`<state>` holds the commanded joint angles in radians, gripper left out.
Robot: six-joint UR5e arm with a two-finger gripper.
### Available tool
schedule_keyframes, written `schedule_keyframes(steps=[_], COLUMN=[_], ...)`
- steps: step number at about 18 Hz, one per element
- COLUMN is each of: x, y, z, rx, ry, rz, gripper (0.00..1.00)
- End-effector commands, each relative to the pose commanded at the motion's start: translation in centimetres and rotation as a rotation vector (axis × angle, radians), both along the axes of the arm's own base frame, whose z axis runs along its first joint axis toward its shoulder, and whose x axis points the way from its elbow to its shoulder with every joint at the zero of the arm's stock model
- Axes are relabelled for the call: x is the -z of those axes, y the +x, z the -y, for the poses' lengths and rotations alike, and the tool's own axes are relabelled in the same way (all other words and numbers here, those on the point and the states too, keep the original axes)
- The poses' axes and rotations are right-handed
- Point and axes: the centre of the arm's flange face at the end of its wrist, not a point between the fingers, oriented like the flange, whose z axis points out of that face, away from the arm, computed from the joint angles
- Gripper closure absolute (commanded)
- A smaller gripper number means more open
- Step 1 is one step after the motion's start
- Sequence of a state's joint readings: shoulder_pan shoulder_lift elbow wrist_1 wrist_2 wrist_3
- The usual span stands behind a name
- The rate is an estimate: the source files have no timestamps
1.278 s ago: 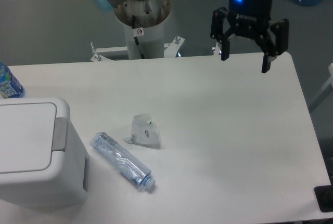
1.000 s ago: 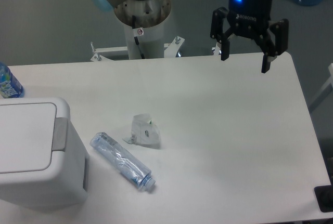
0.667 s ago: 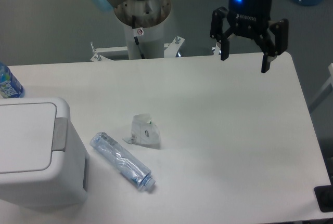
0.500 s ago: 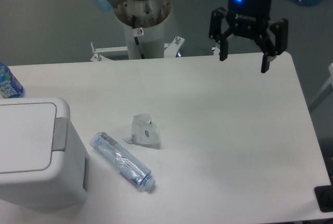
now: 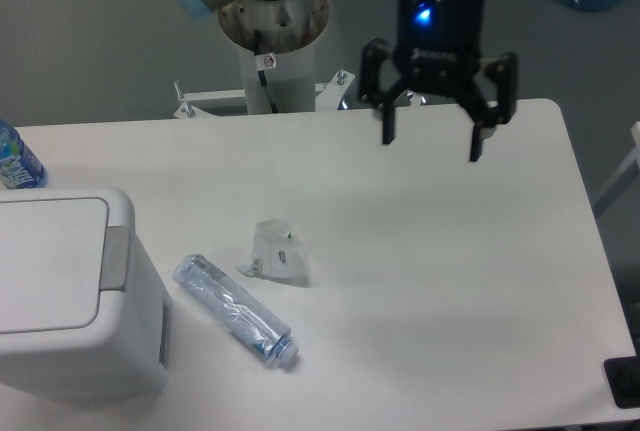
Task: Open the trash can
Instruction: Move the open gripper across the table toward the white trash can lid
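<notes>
One gripper (image 5: 432, 147) hangs spread wide above the table's far side, well apart from the lid-down trash can (image 5: 70, 296) at near left.

The white worktop (image 5: 430, 281) carried a trash can (image 5: 70, 296) at its left edge, a clear plastic bottle (image 5: 235, 310) lying flat beside it, and crumpled wrapping (image 5: 278, 251) nearby.

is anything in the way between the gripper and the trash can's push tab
Nothing blocks it. The open gripper hangs above the table's far side; the bottle and crumpled wrapper lie flat on the table between it and the trash can, low enough to pass over toward the tab.
</notes>
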<state>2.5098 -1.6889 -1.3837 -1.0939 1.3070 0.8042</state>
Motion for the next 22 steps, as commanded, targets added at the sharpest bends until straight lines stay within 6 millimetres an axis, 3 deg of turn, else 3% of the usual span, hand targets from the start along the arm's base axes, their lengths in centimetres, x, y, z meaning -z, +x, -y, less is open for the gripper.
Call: schedule_keyframes(steps=[6,13,18,22], x=[1.4,4.4,5.9,7.3], y=[4.2,8.8,10.8,12.1], z=[-4.0,-9.4,-11.4,-11.9], rx=[-0.020,0.020,-0.033,-0.073], ry=[0.056,0.062,0.075,0.085], rz=[0.053,0.114,0.185,0.226], gripper=[0.00,0.00,0.00,0.00])
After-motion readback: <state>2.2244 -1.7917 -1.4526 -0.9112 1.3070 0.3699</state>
